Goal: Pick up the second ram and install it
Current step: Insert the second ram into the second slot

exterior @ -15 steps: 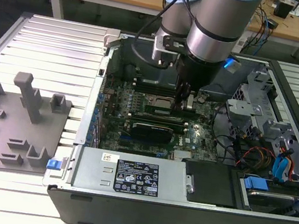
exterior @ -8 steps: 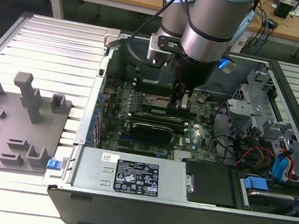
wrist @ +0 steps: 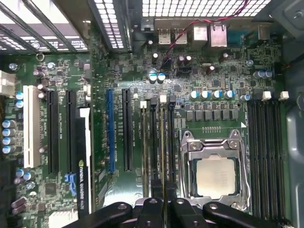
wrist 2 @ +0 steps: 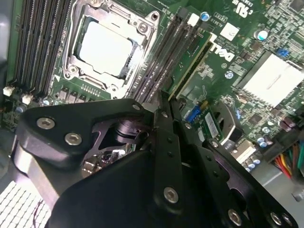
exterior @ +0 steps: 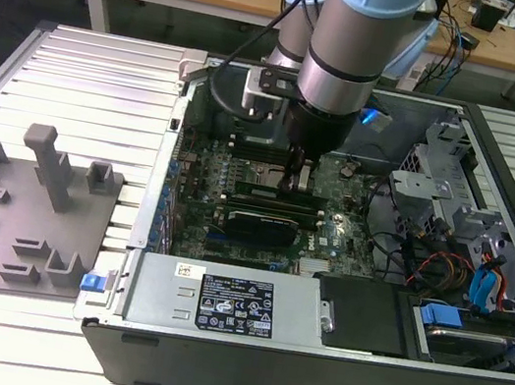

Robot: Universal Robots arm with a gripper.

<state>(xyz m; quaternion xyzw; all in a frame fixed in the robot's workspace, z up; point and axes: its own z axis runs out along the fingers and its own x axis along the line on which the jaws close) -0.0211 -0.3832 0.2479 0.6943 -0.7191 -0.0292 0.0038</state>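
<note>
Gripper [wrist: 162,209] closed on the second ram [wrist: 163,142], held edge-down above the memory slot just beside the processor socket [wrist: 214,173]. Good seating likely demands straight, even downward pressure along the stick.

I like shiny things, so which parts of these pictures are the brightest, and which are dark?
In the second wrist view, the square metal chip glares almost white, while the gripper looks black and shadowy. In the first wrist view, light pours through the vent holes of the computer case. In the exterior view, the metal table shines pale and a small blue light glows on the arm.
</note>
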